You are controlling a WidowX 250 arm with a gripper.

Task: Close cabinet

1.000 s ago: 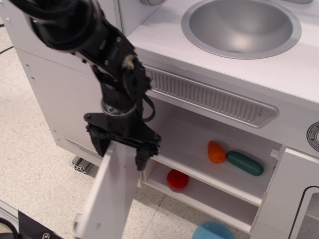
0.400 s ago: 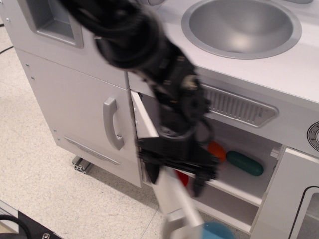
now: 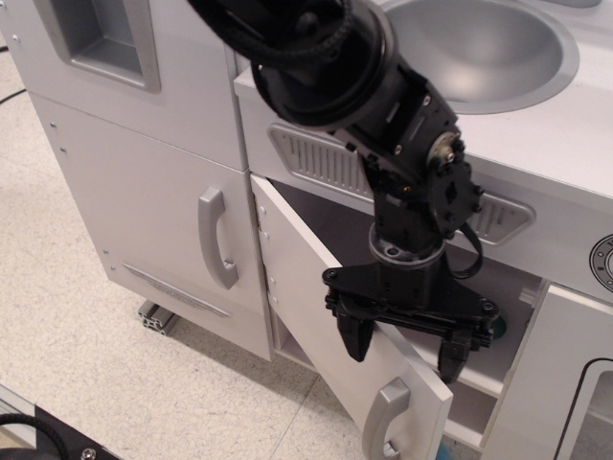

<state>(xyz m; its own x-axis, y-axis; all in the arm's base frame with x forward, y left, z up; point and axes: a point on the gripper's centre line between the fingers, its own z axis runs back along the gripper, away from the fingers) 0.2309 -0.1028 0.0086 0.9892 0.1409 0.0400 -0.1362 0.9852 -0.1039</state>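
Your claw (image 3: 405, 347) hangs with its two black fingers (image 3: 355, 337) spread wide, straddling the top edge of the cabinet door (image 3: 330, 316); nothing is clamped between them. The left finger shows in front of the door's outer face, the right one sits near the door's free edge, and you cannot tell from this view whether either pad presses on the panel. The door is partly swung in, hinged at its left side beside the taller door (image 3: 158, 220) with the grey handle (image 3: 215, 251), and its own grey bow handle (image 3: 383, 426) shows at the lower right. Behind it the cabinet (image 3: 479, 388) remains open, with a sliver of shelf and a green object (image 3: 496, 326) just visible past the claw. Above, the sink bowl (image 3: 498, 48) sits in the bench (image 3: 575, 134), over the ribbed vent strip (image 3: 316, 158).
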